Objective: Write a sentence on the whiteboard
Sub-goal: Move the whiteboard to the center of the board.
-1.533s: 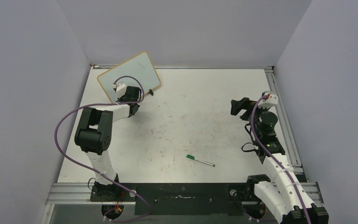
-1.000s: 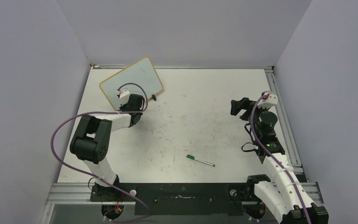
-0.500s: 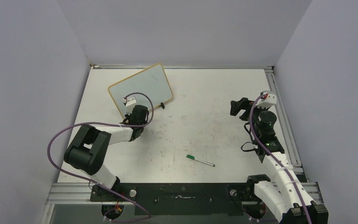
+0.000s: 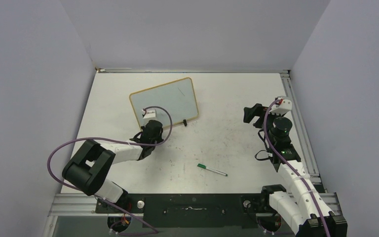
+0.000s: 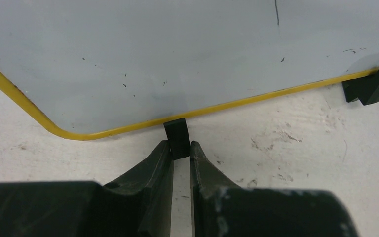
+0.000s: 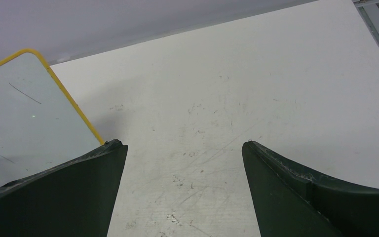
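The whiteboard point(image 4: 164, 100) sits left of centre on the table point(image 4: 227, 94), toward the far side, with its writing face turned upward. The left gripper point(image 5: 180, 148) has its jaws drawn almost together, pinching the near clip foot point(image 5: 177, 134). This hold appears suited to dragging or turning the board by its edge without touching the face. The right gripper point(image 6: 182, 148) hangs spread wide and holds nothing, well apart from the green-capped pen point(image 4: 211, 170) near the table's front. No sentence is legible; only faint stray strokes show. The overhead view hides the pinched foot beneath the left wrist, both wrist views crop the board, and whether it lies flat cannot be told.
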Tool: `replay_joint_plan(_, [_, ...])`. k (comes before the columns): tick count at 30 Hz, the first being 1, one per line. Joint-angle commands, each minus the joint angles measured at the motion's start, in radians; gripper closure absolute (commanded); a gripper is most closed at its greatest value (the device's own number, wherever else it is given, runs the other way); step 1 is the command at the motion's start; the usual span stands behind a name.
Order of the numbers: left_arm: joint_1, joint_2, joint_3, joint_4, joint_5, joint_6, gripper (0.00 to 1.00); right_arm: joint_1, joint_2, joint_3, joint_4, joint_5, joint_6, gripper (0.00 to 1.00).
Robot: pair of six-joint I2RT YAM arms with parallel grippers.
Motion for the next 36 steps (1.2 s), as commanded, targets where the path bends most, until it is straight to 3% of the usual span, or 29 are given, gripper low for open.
replay_joint_plan(1, [-0.071,-0.017,-0.020,0.040,0.112,0.060,1.00,-0.002,0.013,0.038,0.035,-0.014,-0.013,0.10])
replay_joint_plan(18, [-0.313,0.039,0.046,-0.025,0.081,-0.013,1.00,-0.002,0.012,0.038,0.031,-0.011,-0.018,0.10])
replay_joint_plan(26, [-0.349,-0.004,0.067,-0.131,0.073,-0.064,0.99,-0.002,0.007,0.037,0.025,-0.009,-0.019,0.10])
replay_joint_plan(31, [-0.384,-0.080,0.065,-0.193,0.053,-0.066,0.62,-0.002,-0.002,0.040,0.020,-0.006,-0.022,0.10])
replay_joint_plan(36, [-0.390,-0.197,0.039,-0.240,0.040,-0.073,0.37,-0.001,-0.024,0.042,-0.002,-0.004,-0.024,0.10])
